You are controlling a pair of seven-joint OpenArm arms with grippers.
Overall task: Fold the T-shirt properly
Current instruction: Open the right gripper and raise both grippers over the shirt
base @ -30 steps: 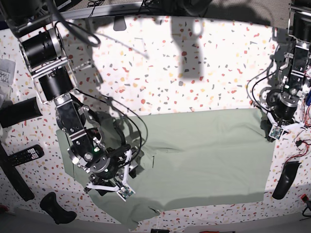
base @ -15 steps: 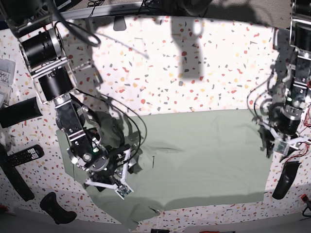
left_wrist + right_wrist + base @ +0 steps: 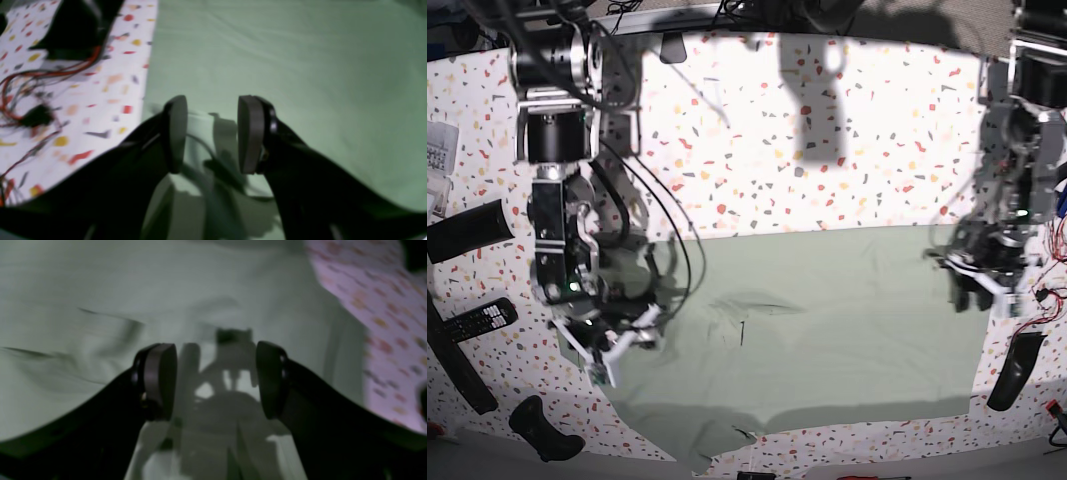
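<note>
Across the lower half of the terrazzo table (image 3: 827, 130), your T-shirt (image 3: 847, 310) lies spread flat. The left gripper (image 3: 211, 135) at three o'clock and the right gripper (image 3: 213, 380) at nine o'clock both hang over it, jaws parted and empty. You appear to be between folds; next, lower onto an edge and pinch.

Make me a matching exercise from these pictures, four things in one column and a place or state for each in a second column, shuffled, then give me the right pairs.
Things:
1. T-shirt
2. left pincer
3. right pincer
4. remote control

Places or states:
A. open, over the cloth near its edge beside red wires
B. spread flat on the speckled table
C. lying off the cloth, at the base view's left edge
D. open, over rumpled cloth with creases

Pairs: 1-B, 2-A, 3-D, 4-C
</note>
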